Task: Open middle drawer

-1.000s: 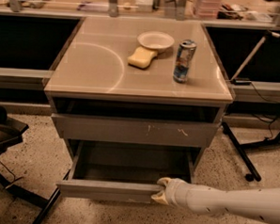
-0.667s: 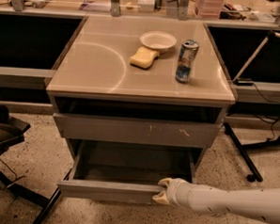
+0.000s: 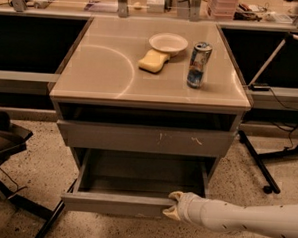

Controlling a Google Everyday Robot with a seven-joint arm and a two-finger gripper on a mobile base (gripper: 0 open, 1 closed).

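Grey cabinet (image 3: 101,73) seen from above. On its top: a white bowl (image 3: 168,42), a yellow sponge (image 3: 153,61) just beside it, and an upright can (image 3: 198,65). Below the cabinet's scratched drawer front (image 3: 138,139), the middle drawer (image 3: 114,203) stands pulled out. The gripper (image 3: 173,205) clasps its front edge, right of centre.

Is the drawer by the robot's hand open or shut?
Open. The drawer stands pulled well out, its grey inside in view; the hand is at the right of its front edge.
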